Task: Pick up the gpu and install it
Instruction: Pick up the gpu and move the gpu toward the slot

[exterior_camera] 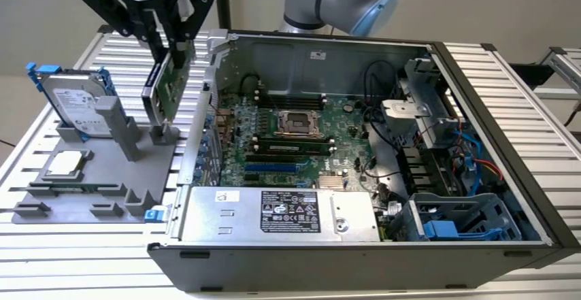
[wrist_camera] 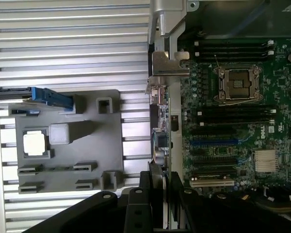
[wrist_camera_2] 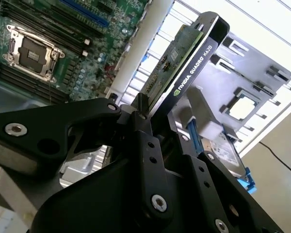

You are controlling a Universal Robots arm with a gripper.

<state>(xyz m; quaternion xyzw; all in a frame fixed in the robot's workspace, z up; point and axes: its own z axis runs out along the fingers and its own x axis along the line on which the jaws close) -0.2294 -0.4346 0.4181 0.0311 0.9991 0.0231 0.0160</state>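
Beside the open PC case, on the exterior view's left, the gripper was clamped on the gpu, w/ both fingers on its upper end. Card orientation: upright, slightly tilted, green board face toward the case, black cooler face away. Its lower end hung in the air, clear of the slot post of the grey fixture tray; contact w/ post: none. Farther from the case than the card: hard drive standing in the tray, CPU chip lying flat. Inside the case: mobo, flat on the floor.
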